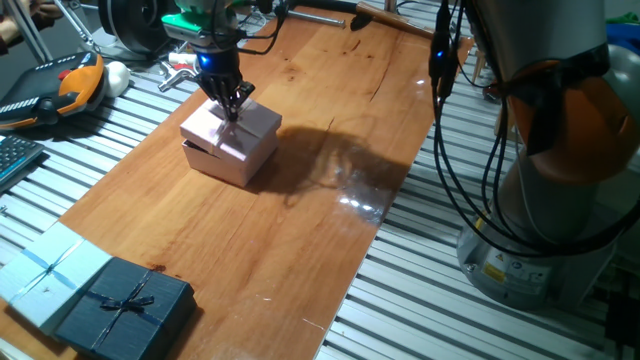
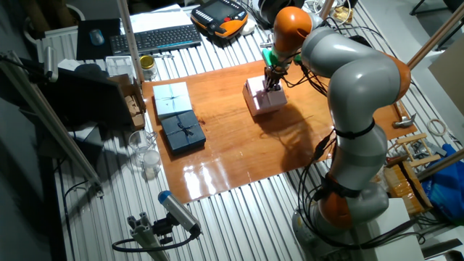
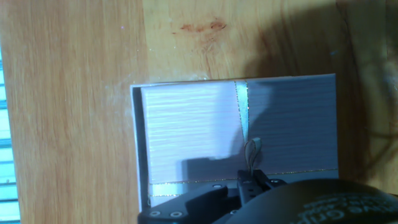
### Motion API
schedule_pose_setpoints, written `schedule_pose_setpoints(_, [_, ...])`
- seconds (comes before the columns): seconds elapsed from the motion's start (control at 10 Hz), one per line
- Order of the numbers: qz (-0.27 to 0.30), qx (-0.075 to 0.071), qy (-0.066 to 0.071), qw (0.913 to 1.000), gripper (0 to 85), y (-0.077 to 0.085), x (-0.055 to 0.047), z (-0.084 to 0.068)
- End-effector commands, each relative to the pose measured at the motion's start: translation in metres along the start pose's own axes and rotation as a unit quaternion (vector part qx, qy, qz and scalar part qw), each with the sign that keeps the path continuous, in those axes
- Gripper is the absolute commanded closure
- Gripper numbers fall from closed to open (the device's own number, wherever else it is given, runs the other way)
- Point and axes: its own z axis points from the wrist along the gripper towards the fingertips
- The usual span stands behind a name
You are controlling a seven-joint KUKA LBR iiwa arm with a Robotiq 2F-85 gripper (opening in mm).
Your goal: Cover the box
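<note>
The pale-pink box (image 1: 238, 162) stands on the wooden board (image 1: 300, 240) at the far left. Its pink lid (image 1: 255, 122) lies on top, slightly askew, and a gap shows at the left corner. The box's inside is hidden. My gripper (image 1: 236, 112) points straight down at the lid's middle with its fingers close together. In the hand view the lid (image 3: 186, 124) fills the lower middle of the frame, with a thin ribbon and a small ribbon loop (image 3: 252, 149) right at my gripper (image 3: 252, 180). In the other fixed view the box (image 2: 262, 103) sits under my gripper (image 2: 272, 83).
A dark navy box with a bow (image 1: 125, 305) and a light blue ribboned box (image 1: 45, 275) lie at the board's near left corner. A teach pendant (image 1: 60, 88) lies beyond the board. The robot base (image 1: 560, 180) and hanging cables (image 1: 445, 70) stand to the right.
</note>
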Motion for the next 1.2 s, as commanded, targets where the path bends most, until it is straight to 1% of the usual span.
schedule_pose_setpoints(0.0, [0.001, 0.0, 0.0, 1.0, 85.0, 0.0, 0.001, 0.0])
schedule_pose_setpoints(0.3, [0.002, 0.001, 0.0, 1.0, 85.0, 0.003, 0.001, 0.001])
schedule_pose_setpoints(0.6, [0.003, 0.004, 0.001, 1.0, 85.0, 0.01, -0.001, 0.003])
schedule_pose_setpoints(1.1, [0.005, 0.005, 0.002, 1.0, 85.0, 0.012, 0.002, 0.009])
